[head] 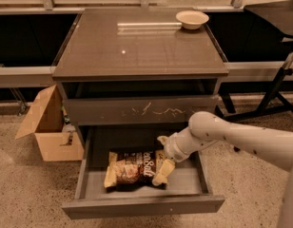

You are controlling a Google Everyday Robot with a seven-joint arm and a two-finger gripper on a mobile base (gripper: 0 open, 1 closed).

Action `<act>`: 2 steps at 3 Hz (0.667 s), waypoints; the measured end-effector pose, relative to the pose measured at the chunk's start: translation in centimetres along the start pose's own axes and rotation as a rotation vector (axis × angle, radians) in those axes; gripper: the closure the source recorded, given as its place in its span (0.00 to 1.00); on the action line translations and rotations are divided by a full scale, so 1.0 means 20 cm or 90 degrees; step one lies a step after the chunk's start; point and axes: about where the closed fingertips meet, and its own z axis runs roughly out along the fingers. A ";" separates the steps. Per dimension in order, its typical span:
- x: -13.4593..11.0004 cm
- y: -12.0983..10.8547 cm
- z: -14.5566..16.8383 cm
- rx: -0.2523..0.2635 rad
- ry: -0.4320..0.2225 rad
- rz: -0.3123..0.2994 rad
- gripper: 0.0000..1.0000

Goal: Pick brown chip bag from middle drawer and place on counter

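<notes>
The brown chip bag [132, 167] lies flat in the open middle drawer [141, 205], left of centre, with white lettering facing up. My gripper [161, 156] reaches in from the right and is low inside the drawer at the bag's right end. Its pale fingers [164, 171] are spread, one over the bag's right end and one behind it; nothing is held. The counter [137, 46] is the glossy grey-brown cabinet top above.
A tan bowl [192, 19] sits on the counter's back right corner. The drawer front with pale scratches [141, 110] is partly open above the open drawer. An open cardboard box [46, 127] stands on the floor at left. A black stand [275, 94] is at right.
</notes>
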 end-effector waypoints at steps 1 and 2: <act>0.06 -0.07 0.12 -0.004 0.021 -0.006 0.00; 0.11 -0.14 0.27 -0.008 0.050 -0.010 0.00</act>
